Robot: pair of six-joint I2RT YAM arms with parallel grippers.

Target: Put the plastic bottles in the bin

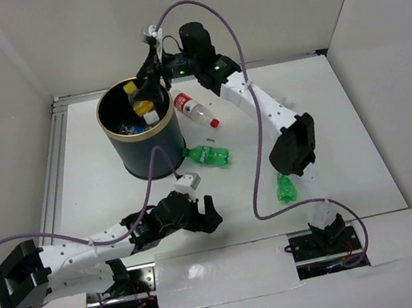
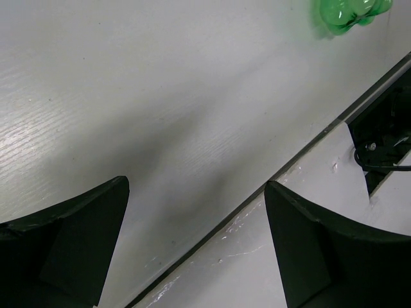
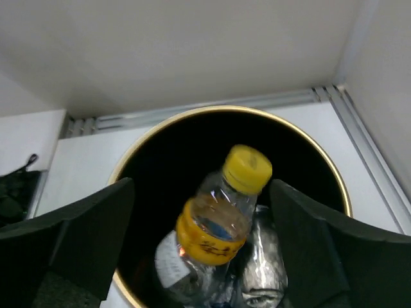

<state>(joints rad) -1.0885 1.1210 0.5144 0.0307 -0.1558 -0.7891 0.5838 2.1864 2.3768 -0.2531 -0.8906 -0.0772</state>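
Note:
The dark bin with a gold rim stands at the back left and holds several bottles. My right gripper hangs over it, open. In the right wrist view the gripper has wide-spread jaws; a clear bottle with a yellow cap and yellow label sits between them inside the gold rim, touching neither finger. A red-labelled bottle lies right of the bin. One green bottle lies in front of the bin, another by the right arm. My left gripper is open and empty, low near the front.
In the left wrist view the open gripper looks down on the white table and the taped front strip; a green bottle's base shows at the top right. White walls enclose the table; a purple cable loops above the right arm.

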